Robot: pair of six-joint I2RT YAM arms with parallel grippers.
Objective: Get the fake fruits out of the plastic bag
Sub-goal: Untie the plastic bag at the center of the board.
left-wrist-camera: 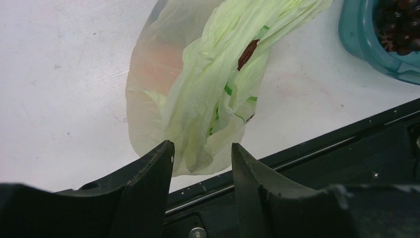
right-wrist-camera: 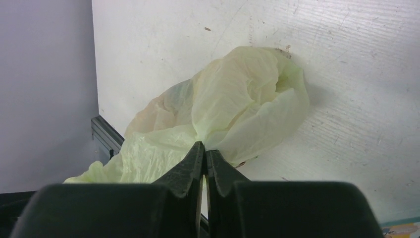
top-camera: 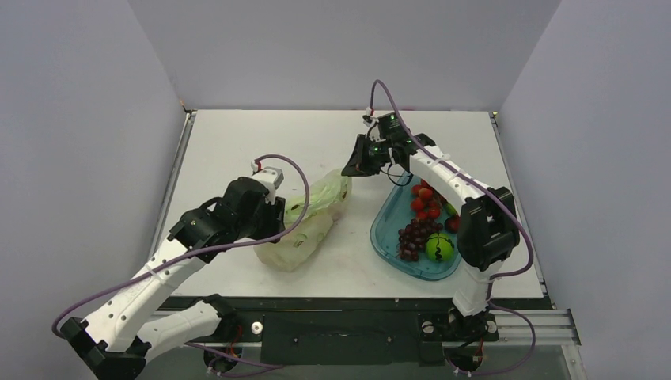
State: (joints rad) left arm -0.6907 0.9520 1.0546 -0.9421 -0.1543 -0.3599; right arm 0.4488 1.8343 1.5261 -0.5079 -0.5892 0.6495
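Observation:
The pale-green plastic bag [top-camera: 310, 218] lies crumpled on the white table, left of the blue tray. An orange shape [left-wrist-camera: 157, 64] shows through its film in the left wrist view; I see no banana or red fruit. My left gripper [top-camera: 267, 231] is open at the bag's near left end, and that end [left-wrist-camera: 203, 148] sits between its fingertips [left-wrist-camera: 166, 151] without being pinched. My right gripper [top-camera: 354, 168] is shut on a fold of the bag's far end [right-wrist-camera: 233, 104], its tips [right-wrist-camera: 204, 148] pressed together on the film.
A blue tray [top-camera: 385, 237] at the right holds a dark grape bunch [top-camera: 415, 237], a round green fruit [top-camera: 439, 248] and a small red cluster [top-camera: 425, 202]. The tray's rim also shows in the left wrist view [left-wrist-camera: 356, 29]. The black table edge runs close to the bag's near end.

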